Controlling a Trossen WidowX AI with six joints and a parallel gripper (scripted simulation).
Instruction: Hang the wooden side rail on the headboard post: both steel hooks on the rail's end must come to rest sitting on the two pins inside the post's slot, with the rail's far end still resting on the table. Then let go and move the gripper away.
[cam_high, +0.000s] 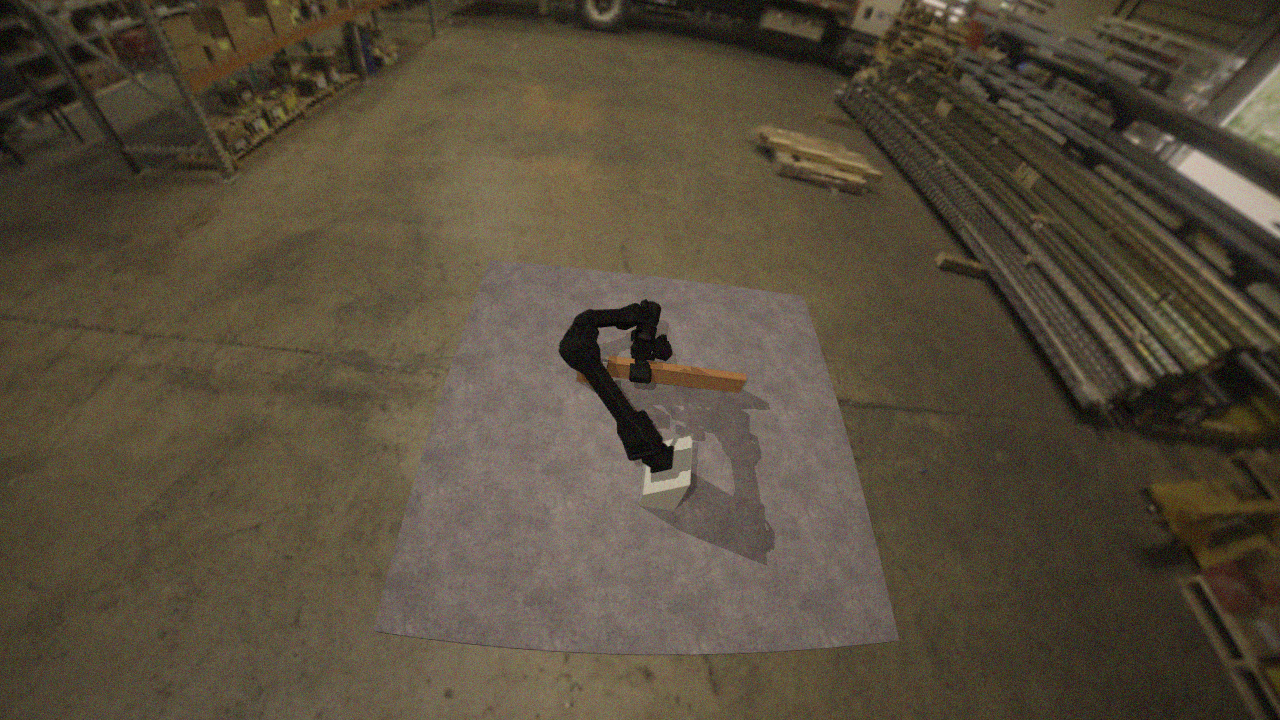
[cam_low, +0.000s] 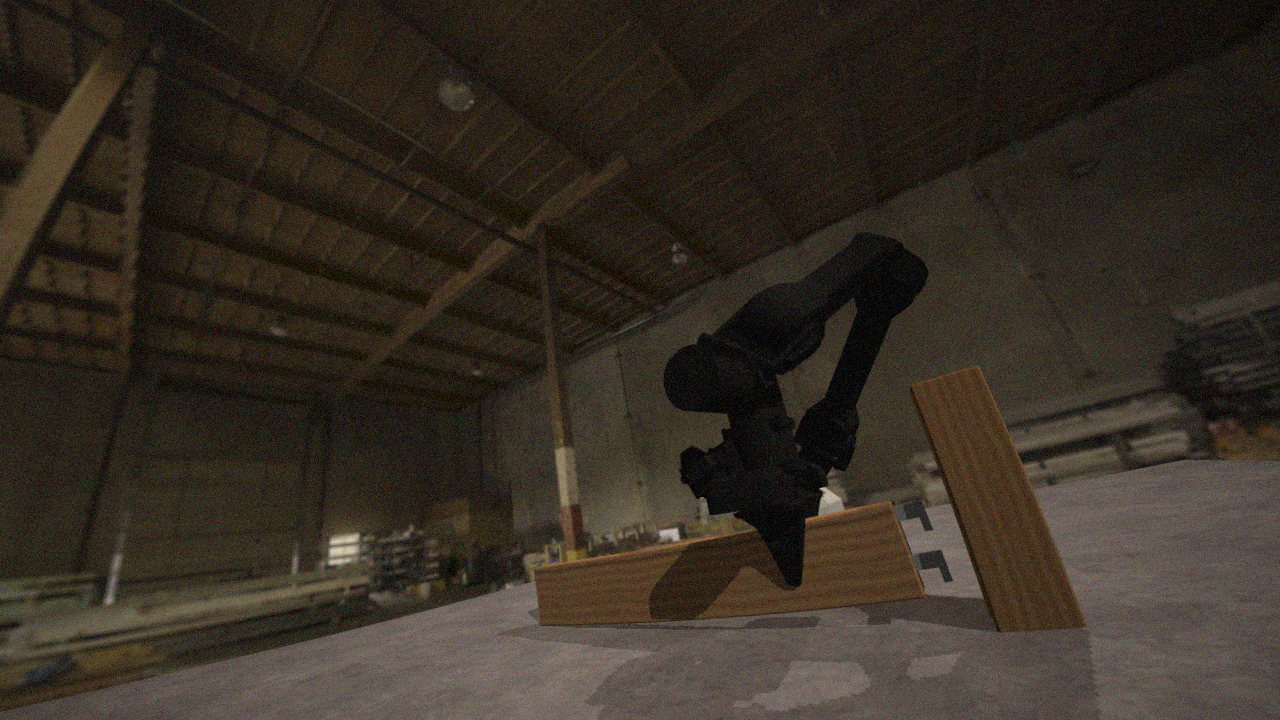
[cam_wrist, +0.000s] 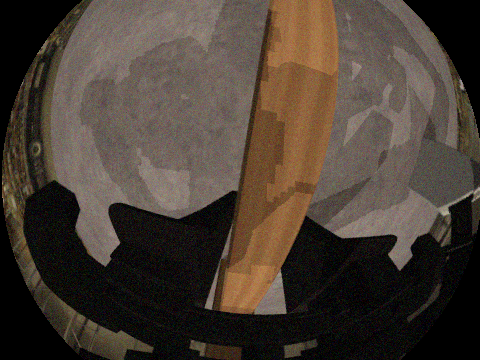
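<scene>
The wooden side rail (cam_high: 707, 379) (cam_low: 859, 557) (cam_wrist: 305, 100) stands on its long edge, its far end on the table and its hook end slightly raised. My gripper (cam_high: 640, 374) (cam_low: 792, 573) (cam_wrist: 255, 199) is shut on the rail, nearer its hook end. Two grey steel hooks, the upper hook (cam_low: 916, 513) and the lower hook (cam_low: 935, 562), stick out of the rail's end toward the post, with a visible gap between them and it. The headboard post (cam_low: 993, 501) leans in the exterior view. Its slot and pins are hidden; the arm covers much of it in the top view.
A pale angular block (cam_high: 666, 488) (cam_wrist: 442, 172) stands at the arm's base, on the near side of the rail in the top view. The grey table top (cam_high: 501, 555) (cam_low: 402, 671) carries the arm, rail and post. Dark arm shadows fall across the rail and table.
</scene>
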